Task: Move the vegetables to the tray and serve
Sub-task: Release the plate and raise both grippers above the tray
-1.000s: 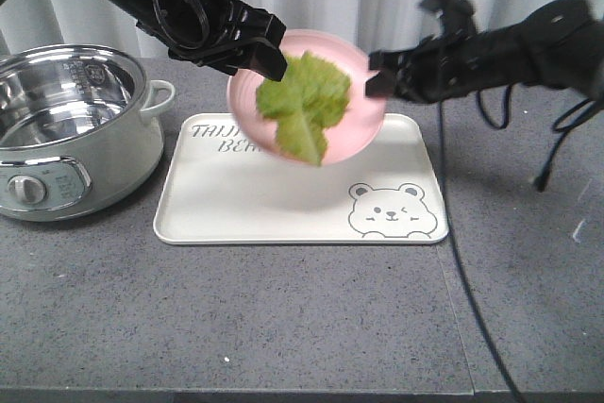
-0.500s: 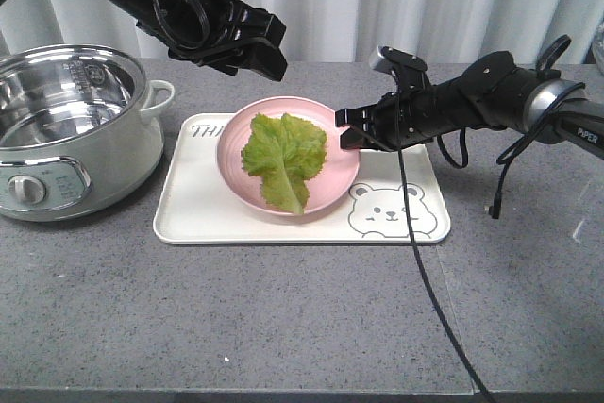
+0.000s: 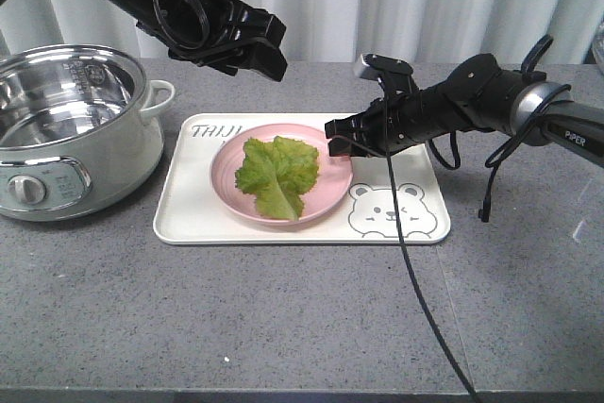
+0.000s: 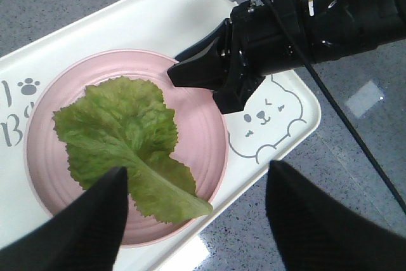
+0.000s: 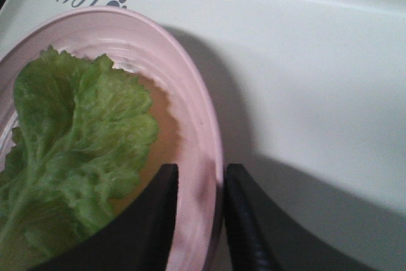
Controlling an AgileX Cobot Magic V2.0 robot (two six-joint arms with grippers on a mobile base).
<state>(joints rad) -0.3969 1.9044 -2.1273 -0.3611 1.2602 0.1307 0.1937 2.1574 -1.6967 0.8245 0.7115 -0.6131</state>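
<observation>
**Setting the plated lettuce down on the tray**

Releasing cleanly looks like the step in hand. The right gripper point(image 3: 332, 135) is open around the right rim of the pink plate point(image 3: 326, 192). The right wrist view shows one finger point(image 5: 158, 220) inside the rim and the other outside it. The plate appears to rest on the tray point(image 3: 189, 207), though whether it is fully seated cannot be told.

To do it well, the plate should probably be flat before the jaws pull away. They should stay spread just enough to clear the rim, then back out toward the tray's right edge without dragging the plate. The dangling cable from the right arm crosses the tray's front-right corner, so it may snag on retreat.

The left gripper point(image 3: 269, 49) hovers over the tray's back-left corner. Its fingers are spread wide with nothing between them, and it touches nothing.

Containers:
- The tray sits mid-desk point(image 3: 283, 327), toward the back edge, and carries only the plate. Its bear-face drawing point(image 3: 385, 209) at the front-right corner is uncovered.
- The pink plate sits left of centre on the tray. It holds one lettuce leaf point(image 3: 276, 172), which lies flat with the rib pointing to the front edge, all inside the rim.
- The electric pot point(image 3: 104, 165) stands at the desk's left edge, just beside the tray. It has no lid on, and its steel bowl looks empty.

Serving likely calls for both arms on the tray next.
</observation>
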